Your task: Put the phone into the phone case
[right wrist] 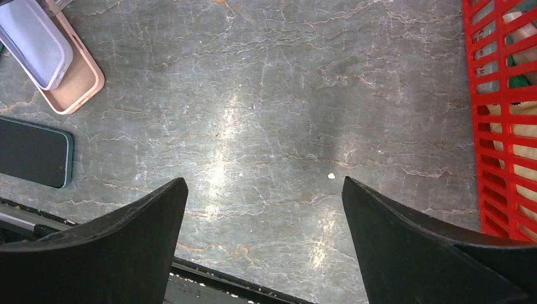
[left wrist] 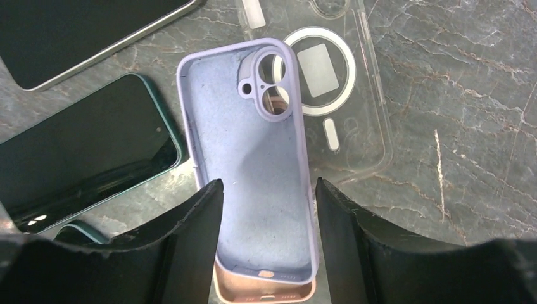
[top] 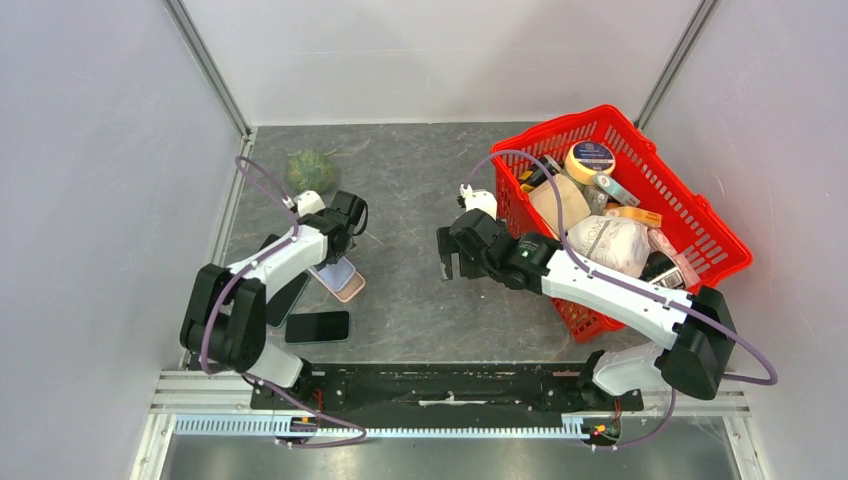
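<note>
A lilac phone case [left wrist: 247, 158] lies open side up on a pink case [left wrist: 266, 290]; both also show in the top view [top: 338, 275]. My left gripper [left wrist: 269, 183] is open, its fingers on either side of the lilac case's lower end; whether they touch it I cannot tell. It shows in the top view [top: 340, 238]. A dark phone with a green edge [left wrist: 82, 152] lies screen up left of the cases. Another dark phone [top: 318, 326] lies nearer the bases. My right gripper [right wrist: 263, 183] is open and empty over bare table, also in the top view [top: 455, 262].
A clear case with a white ring [left wrist: 329, 82] lies under the lilac case's far end. A third dark phone [left wrist: 82, 31] lies at the far left. A green ball [top: 310, 170] sits at the back left. A red basket [top: 700, 215] of groceries stands right.
</note>
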`<state>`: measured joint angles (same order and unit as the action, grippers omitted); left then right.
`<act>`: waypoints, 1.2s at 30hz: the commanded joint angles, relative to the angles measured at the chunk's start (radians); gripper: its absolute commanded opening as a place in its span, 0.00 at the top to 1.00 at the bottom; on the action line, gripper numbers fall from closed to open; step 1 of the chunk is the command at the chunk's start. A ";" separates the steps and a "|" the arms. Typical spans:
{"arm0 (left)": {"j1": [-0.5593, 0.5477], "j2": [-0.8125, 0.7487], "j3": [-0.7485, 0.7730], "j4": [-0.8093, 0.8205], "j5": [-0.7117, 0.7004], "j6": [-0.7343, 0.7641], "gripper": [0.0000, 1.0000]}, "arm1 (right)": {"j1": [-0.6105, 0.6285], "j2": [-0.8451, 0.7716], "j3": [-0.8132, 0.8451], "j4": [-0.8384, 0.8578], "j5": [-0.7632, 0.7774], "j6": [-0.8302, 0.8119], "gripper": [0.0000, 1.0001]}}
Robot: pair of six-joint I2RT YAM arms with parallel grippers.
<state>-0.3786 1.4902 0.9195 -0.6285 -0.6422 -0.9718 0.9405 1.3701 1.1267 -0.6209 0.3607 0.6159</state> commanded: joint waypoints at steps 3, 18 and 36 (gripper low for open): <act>0.031 0.048 0.016 0.132 0.022 0.005 0.41 | 0.006 0.000 -0.009 0.038 0.002 -0.022 0.01; 0.038 0.069 0.016 0.151 0.019 0.034 0.86 | 0.006 0.004 -0.028 0.041 0.010 -0.016 0.01; -0.256 -0.084 0.081 0.032 0.098 -0.010 0.98 | 0.002 -0.021 -0.025 -0.017 0.140 0.001 0.01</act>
<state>-0.5289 1.4002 0.9379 -0.5781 -0.5632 -0.9401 0.9405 1.3739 1.1019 -0.6186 0.4278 0.6086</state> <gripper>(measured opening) 0.032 0.993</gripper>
